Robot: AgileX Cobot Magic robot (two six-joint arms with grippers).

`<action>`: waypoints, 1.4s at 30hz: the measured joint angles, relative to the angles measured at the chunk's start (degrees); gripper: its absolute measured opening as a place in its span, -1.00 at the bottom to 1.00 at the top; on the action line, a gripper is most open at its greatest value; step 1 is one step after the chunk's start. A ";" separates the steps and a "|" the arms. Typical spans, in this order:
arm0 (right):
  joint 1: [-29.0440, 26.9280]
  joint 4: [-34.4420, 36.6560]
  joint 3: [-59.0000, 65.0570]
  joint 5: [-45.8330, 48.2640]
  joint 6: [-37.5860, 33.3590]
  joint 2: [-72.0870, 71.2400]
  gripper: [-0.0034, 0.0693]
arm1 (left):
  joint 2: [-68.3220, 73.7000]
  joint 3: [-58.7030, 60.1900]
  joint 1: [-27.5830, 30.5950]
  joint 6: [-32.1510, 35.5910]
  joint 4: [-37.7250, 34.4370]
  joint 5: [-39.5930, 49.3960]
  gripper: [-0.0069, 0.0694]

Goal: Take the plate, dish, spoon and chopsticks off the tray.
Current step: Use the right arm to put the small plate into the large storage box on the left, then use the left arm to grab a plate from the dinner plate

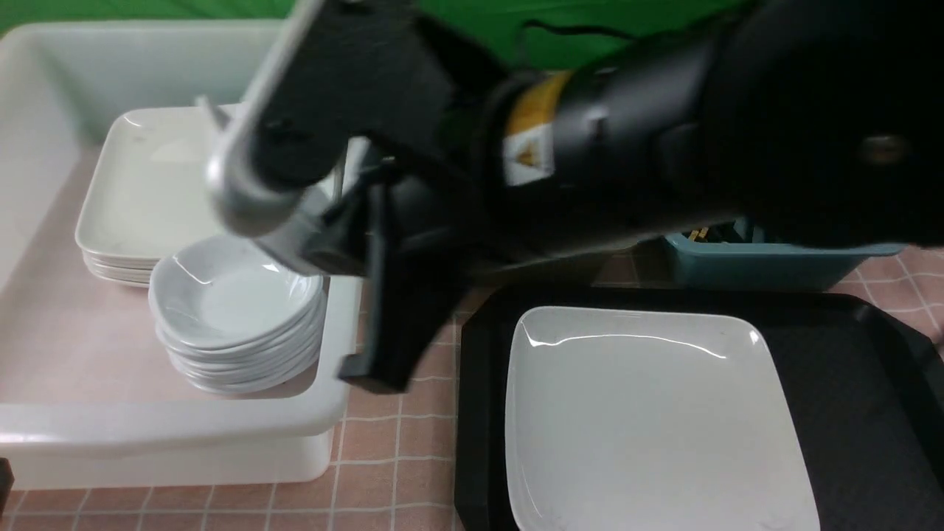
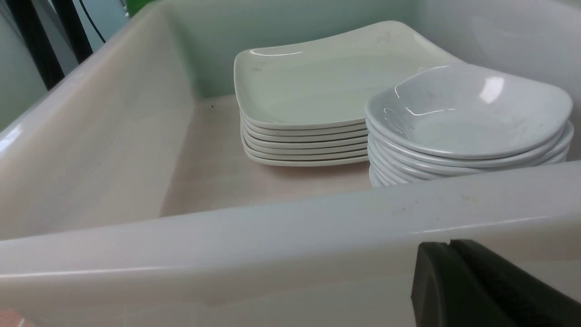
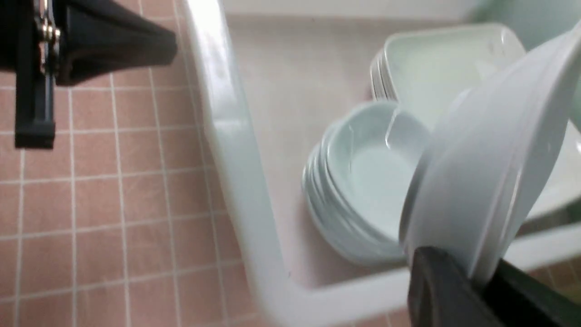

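The pink-tiled desk (image 1: 398, 457) carries the white tub (image 1: 169, 435), which lies beneath the right claw (image 3: 481, 284). It also carries the tray (image 1: 870, 398), which sits off to that claw's right. The plate (image 1: 649, 413) lies flat on the tray, not yet lifted, and is perhaps left for later because it is the widest piece. Inside the tub, a stack of square plates (image 1: 140, 184) stands beyond the right claw and a stack of small dishes (image 1: 228, 295) sits below it, so like is sorted with like. The right claw is clamped on the rim of the dish (image 3: 490, 172). It holds the dish tilted on edge in the air above the matching stack, seemingly so it can be lowered to nest there. The left claw (image 2: 450, 254) is closed on nothing. It hovers just outside the tub's near wall, apart from the right claw, likely to keep out of the way.
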 joint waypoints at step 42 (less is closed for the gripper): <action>3.69 -23.54 -16.94 36.29 30.85 -10.13 -0.82 | 0.00 0.00 0.00 0.01 0.00 -0.05 -0.76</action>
